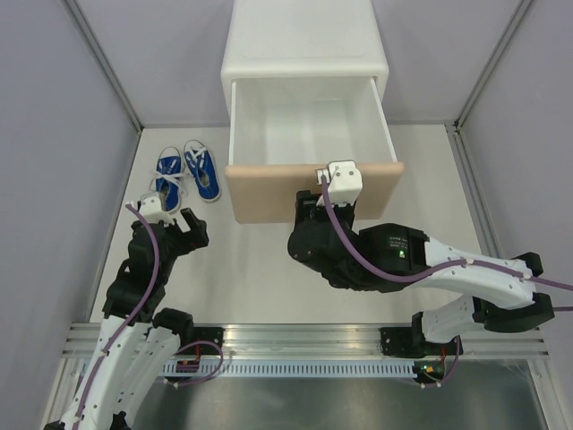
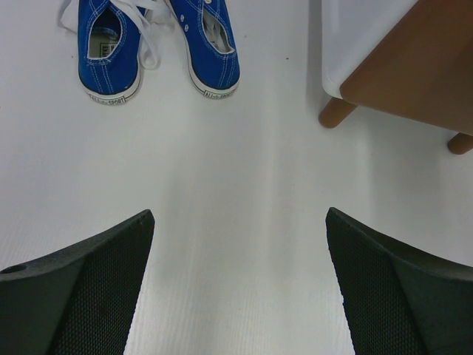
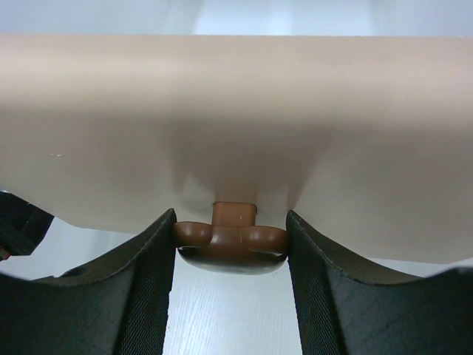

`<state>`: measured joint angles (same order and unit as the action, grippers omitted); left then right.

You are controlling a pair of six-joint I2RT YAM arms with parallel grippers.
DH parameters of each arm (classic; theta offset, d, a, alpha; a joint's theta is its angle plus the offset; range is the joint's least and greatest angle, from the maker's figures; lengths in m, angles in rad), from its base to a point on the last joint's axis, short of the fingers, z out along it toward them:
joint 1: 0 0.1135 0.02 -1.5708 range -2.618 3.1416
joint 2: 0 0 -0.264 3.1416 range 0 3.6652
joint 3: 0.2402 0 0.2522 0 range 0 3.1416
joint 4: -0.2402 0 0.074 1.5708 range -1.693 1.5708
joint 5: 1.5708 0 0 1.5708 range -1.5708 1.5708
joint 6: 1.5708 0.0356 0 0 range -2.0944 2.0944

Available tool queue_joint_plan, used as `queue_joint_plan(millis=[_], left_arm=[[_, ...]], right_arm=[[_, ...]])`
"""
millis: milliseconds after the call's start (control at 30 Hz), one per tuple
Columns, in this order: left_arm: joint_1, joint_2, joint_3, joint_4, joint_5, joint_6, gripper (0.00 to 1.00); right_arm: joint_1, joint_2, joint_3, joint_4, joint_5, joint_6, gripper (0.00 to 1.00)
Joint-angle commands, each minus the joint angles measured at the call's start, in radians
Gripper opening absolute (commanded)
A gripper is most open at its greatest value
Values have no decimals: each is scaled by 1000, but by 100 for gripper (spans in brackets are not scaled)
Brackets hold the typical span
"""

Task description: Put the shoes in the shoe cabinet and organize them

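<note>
On the worktop (image 1: 251, 278), the cabinet (image 1: 304, 45) stands at top centre, its drawer (image 1: 269, 193) pulled out. Two blue shoes (image 1: 188, 172) lie side by side to its left in frame. Just below them the left jaws gape wide, empty. The right jaws pinch the drawer's knob (image 3: 231, 240).

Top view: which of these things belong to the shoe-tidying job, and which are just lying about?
Part of the job:
- blue shoes
- shoe cabinet, its upper drawer pulled out
- drawer knob, gripped by the right hand
- left hand, open, just short of the shoes

Just there:
- table
- grey walls
- metal rail at the near edge
</note>
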<state>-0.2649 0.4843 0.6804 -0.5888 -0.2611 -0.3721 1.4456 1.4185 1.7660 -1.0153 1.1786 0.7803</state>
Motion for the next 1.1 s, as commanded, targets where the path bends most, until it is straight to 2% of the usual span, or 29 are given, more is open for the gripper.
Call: queue_joint_plan(millis=[0,600,700,767,833,967,1067], left_arm=[[4,-6,-4,37,-15,36,100],[4,-3,-4,38,-18,33,100],[4,-3,-5,38,-18,33,100],[4,-3,-4,37,-18,33,100],[4,-1,-4,37,-18,33,100],[4,-3,-4,37,-17,33,100],[4,-1,-4,37,-17,35,100]], right_arm=[[48,-39,21,-49,-16,69,8],[139,-41,20,-26,-13,88,10],[147,-36,26,-48,-10,106,14],[153,-38,30,-68,-8,122,23],[159,-47,29,-80,-5,131,24],[167,-62,21,-98,-2,143,22],[171,-76,13,-105,-4,151,14]])
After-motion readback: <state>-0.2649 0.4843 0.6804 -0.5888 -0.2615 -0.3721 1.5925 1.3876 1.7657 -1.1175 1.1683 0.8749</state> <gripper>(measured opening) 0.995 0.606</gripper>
